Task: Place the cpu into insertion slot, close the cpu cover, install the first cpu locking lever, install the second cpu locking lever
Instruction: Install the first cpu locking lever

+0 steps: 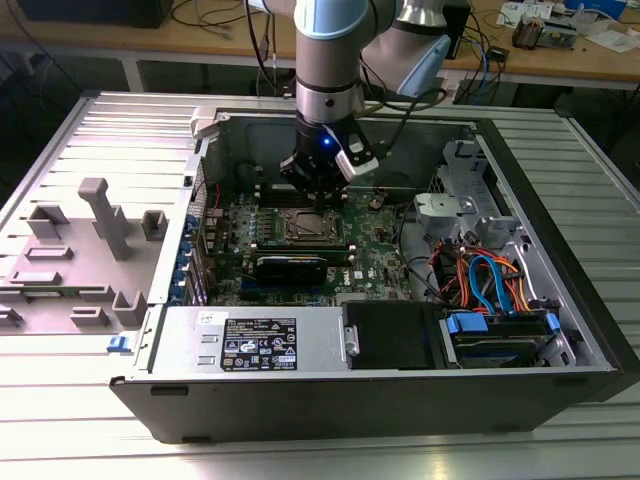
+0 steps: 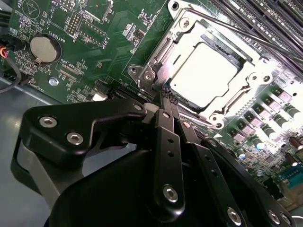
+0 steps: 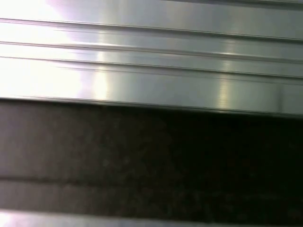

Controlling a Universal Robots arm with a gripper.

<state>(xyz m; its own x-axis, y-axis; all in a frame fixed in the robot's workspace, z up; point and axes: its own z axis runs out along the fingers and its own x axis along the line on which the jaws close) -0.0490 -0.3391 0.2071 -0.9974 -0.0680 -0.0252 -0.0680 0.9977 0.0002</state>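
cpu (image 2: 203, 73) in insertion slot (image 2: 230, 48), cpu cover (image 2: 253, 79) over both, hand (image 2: 166, 97) at its corner

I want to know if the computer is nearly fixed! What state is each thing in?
cpu: sitting in the insertion slot.
cpu cover: closed down around the cpu's edges.
gripper: shut, tips at the slot's corner.
computer case: open, insides showing.
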